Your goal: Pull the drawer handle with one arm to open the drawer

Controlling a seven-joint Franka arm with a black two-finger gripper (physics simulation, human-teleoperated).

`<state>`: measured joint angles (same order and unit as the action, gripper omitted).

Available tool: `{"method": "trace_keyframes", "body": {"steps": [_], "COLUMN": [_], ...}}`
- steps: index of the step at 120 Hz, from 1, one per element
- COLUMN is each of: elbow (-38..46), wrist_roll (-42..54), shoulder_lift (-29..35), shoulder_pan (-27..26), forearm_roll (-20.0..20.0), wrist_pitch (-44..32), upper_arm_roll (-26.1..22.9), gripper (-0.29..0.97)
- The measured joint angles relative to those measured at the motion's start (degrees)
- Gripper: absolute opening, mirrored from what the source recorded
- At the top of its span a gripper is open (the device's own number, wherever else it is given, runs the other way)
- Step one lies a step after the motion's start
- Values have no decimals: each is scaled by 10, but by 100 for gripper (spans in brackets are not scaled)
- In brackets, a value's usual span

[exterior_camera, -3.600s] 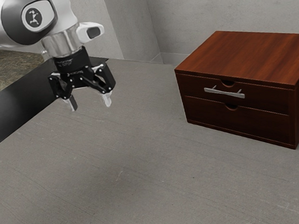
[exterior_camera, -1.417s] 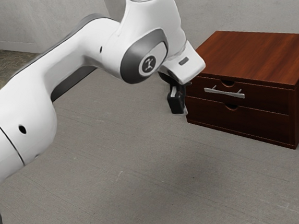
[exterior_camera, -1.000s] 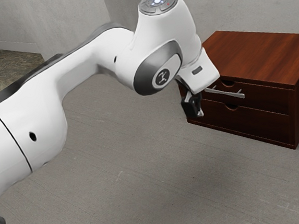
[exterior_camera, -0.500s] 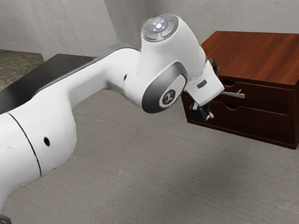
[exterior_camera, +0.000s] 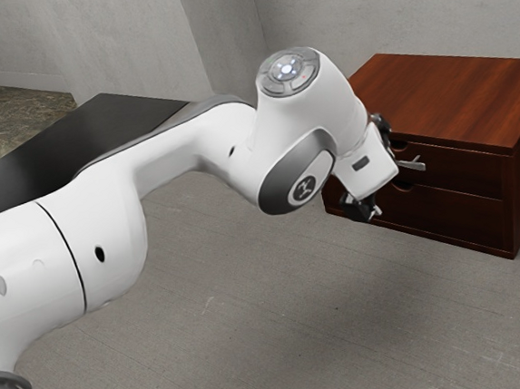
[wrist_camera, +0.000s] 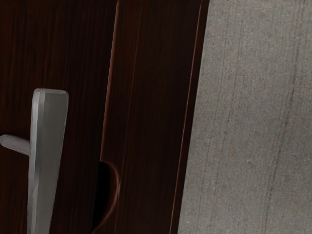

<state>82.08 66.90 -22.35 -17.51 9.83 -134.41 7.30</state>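
The approach is in hand: the gripper (exterior_camera: 363, 206), open or closed I cannot tell, hangs just beside the handle (exterior_camera: 411, 162) of the shut top drawer (exterior_camera: 462, 166), near the table's (exterior_camera: 255, 341) far edge, and must next centre on the bar, clamp and pull.

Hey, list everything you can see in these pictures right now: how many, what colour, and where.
Cabinet: one, reddish-brown wood, on the grey surface, exterior view's right.
Upper drawer: one, same wood, cabinet's front.
Lower drawer: one, same wood, beneath the upper one.
Handle: one, silver bar, on the upper drawer.
Surface: one, grey, under the cabinet.
Slab: one, black, exterior view's upper left.
Wall: grey, behind.
Arm: one, white, reaching from the exterior view's left.
Tool: one, black, at the cabinet's front near the handle.
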Motion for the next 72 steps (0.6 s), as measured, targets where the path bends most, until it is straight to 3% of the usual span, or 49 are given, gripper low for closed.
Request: {"method": "trace_keyframes", "body": {"steps": [39, 72], "elbow": [0, 21], "wrist_roll": [-16, -28], "shoulder_lift": [-9, -6], "shoulder_pan": [-7, -94], "forearm_roll": [-1, 0], "wrist_pitch": [-5, -6], "upper_arm_roll": [15, 90], "gripper": [68, 67]}}
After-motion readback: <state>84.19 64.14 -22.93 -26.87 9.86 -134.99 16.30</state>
